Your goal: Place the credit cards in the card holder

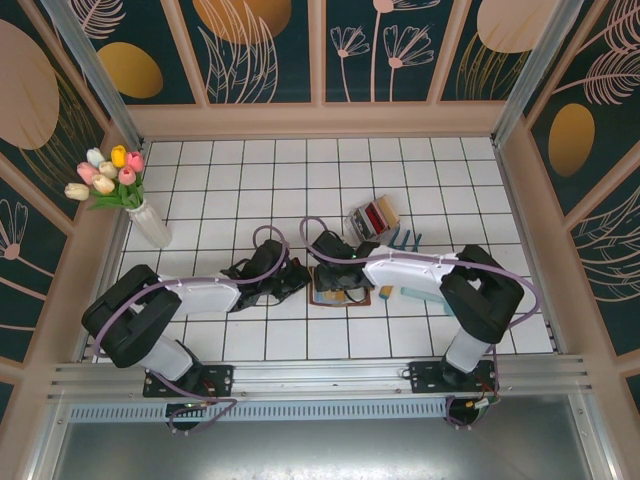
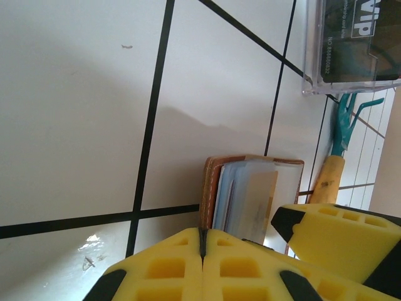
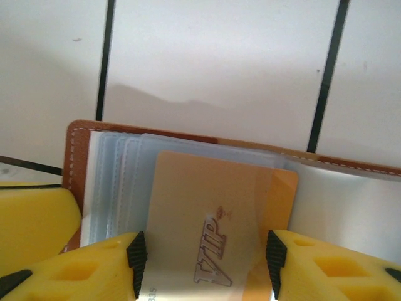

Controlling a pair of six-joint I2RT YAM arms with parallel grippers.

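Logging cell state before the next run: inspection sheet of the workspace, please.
Surface: white tiled table, black grid lines.
Job's things: card holder lies open; tan card lies over its clear sleeves, insertion depth unclear; spare cards in clear box.
Clutter: teal garden fork beside the box; vase of tulips far left.
Hands: left hand shut, empty, beside the card holder; right hand part open around the tan card, not yet gripping it.
Cables: purple cables loop above both arms.
Surroundings: floral wall panels; metal rail at near edge.
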